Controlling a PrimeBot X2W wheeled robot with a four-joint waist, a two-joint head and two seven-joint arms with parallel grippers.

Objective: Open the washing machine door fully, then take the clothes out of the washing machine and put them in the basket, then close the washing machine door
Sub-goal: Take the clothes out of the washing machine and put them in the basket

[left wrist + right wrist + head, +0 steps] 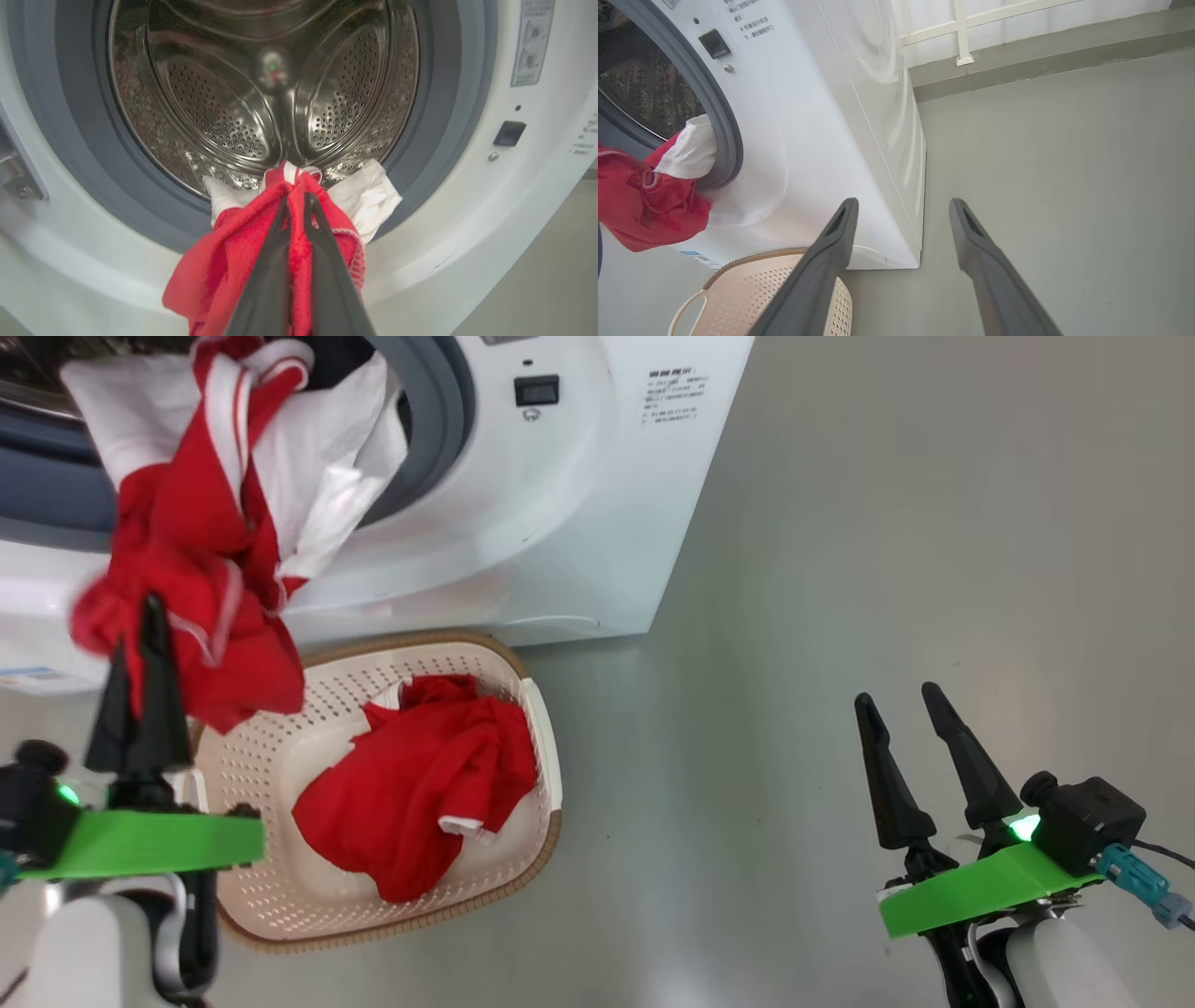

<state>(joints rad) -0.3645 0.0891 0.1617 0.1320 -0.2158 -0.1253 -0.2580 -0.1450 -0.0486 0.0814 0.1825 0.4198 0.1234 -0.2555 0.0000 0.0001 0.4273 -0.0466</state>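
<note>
Head view: washer (pixel 579 523) open; first garment (pixel 420 793) in basket (pixel 420 637). Left gripper (pixel 137 635) clamped on second garment (pixel 187 504), half out of drum (pixel 224 116); right gripper (pixel 897 695) spread, empty. Remaining: drop it, shut door.

"How was the light?"

"Bright and even. The floor (pixel 934 523) carried a broad pale sheen, and shadows were faint, with only a soft one along the lower rim of the basket (pixel 420 639)."

"Any glare?"

"The steel drum (pixel 224 116) threw mirror glints, and the glossy side of the washing machine (pixel 878 116) reflected pale light in wavy streaks."

"And sharpness?"

"The hanging clothes (pixel 187 569) were smeared at their lower left edge in the head view. Both wrist views bowed straight lines toward the edges, and the left claw (pixel 297 198) went soft close to the lens."
</note>
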